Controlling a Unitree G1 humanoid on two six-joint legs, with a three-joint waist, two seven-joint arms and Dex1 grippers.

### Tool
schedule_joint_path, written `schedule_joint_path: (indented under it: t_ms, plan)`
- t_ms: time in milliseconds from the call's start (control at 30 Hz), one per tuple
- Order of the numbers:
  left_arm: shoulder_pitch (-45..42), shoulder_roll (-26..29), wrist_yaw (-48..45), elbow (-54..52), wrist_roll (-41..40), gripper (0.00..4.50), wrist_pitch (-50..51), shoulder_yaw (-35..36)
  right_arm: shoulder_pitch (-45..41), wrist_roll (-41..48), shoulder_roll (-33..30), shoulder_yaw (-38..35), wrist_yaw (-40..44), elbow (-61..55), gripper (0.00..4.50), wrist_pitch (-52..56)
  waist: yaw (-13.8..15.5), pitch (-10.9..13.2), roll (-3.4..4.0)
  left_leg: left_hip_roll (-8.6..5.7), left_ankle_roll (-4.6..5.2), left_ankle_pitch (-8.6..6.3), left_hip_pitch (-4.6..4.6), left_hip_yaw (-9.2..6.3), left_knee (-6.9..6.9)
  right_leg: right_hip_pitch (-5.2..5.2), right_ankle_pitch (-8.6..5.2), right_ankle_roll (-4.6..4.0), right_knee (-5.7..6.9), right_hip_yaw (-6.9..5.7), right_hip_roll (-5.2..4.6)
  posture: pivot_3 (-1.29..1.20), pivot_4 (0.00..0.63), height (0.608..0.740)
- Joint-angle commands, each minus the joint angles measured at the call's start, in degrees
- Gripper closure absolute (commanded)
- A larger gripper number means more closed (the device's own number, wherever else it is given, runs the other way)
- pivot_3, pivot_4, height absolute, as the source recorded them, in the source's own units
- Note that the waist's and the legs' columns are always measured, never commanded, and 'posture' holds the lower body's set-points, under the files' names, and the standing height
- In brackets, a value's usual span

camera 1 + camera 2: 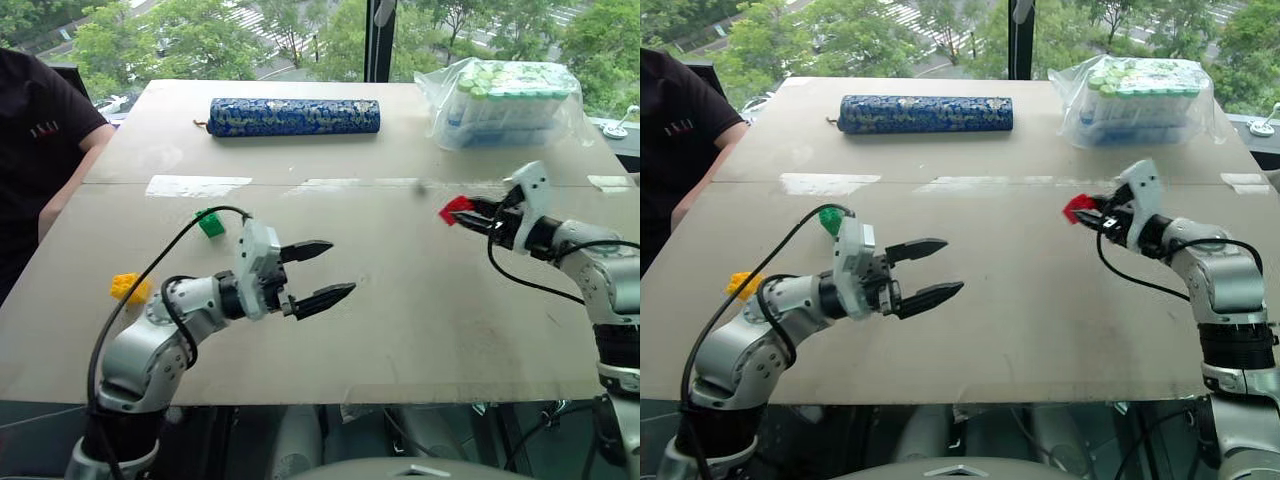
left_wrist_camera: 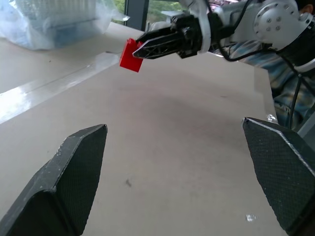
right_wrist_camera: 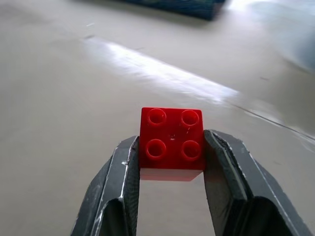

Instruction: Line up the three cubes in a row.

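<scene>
Head views: right gripper (image 1: 470,213) clamped on the small red studded plastic brick (image 1: 455,210), carried clear of the pale tabletop (image 1: 400,320) on its right side, fingers aimed toward the table's middle. Left gripper (image 1: 325,272) over the near-left part of the table, fingers spread wide apart with nothing between them, pointing to the right. Small green studded brick (image 1: 210,223) rests on the table just behind the left wrist; small yellow studded brick (image 1: 128,288) lies nearer the left edge, well apart from the red one. Long blue patterned roll (image 1: 295,116) lies crosswise at the far side, clear plastic bag of bottles (image 1: 505,100) at the far right. Person in a dark shirt (image 1: 40,150) at the left edge.

Left wrist view: both own fingers wide; across the table the right gripper holds the red brick above the surface.

Right wrist view: red brick squeezed by its two side faces between the fingers (image 3: 123,182), four studs facing the camera; roughly square, no evident long axis
</scene>
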Motion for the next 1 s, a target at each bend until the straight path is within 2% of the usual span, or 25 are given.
schedule_joint_path:
  t_ms: [33,133,267,600,1000]
  plan:
    - [0.68,2.42,-2.17,-1.72,-4.04,0.00,1.08,4.38,-5.59,-6.31,-0.87,9.19,11.48,7.25,3.17,-10.89,0.27,0.02,-0.04,0.00,0.00,0.00,0.00,-0.01,0.03,0.00,0.00,0.00,0.00,-0.04,-0.03,0.00,0.150,0.740]
    - [1.54,3.95,-2.02,-3.39,-6.39,0.00,2.91,6.21,-10.75,-9.03,1.25,13.76,17.64,14.96,3.17,-16.81,0.61,0.07,-0.10,-0.02,0.00,0.00,-0.06,-0.03,0.12,0.03,0.00,0.00,-0.01,-0.12,-0.11,0.00,0.150,0.740]
    - [3.30,5.56,-1.90,-5.61,-7.03,0.00,3.58,7.41,-14.91,-11.24,3.74,15.85,21.71,22.04,3.17,-22.16,0.51,0.16,-0.16,-0.03,0.01,0.00,-0.10,0.00,0.16,0.02,0.00,0.00,-0.02,-0.12,-0.17,0.00,0.150,0.740]
    - [5.47,9.27,-3.26,-7.00,-4.40,0.00,1.70,7.45,-18.79,-14.71,7.69,15.64,23.68,30.00,3.17,-27.63,0.36,0.18,-0.15,-0.02,0.00,0.00,-0.10,-0.03,0.07,0.00,-0.02,-0.04,0.00,-0.18,-0.18,0.00,0.150,0.740]
    - [5.60,9.16,-3.87,-5.77,-3.08,0.00,0.04,7.05,-20.78,-17.12,9.44,15.72,25.67,34.32,3.17,-32.88,0.31,0.19,-0.13,-0.02,0.00,0.00,-0.09,-0.03,0.08,0.00,-0.02,-0.04,0.03,-0.18,-0.17,0.00,0.150,0.740]
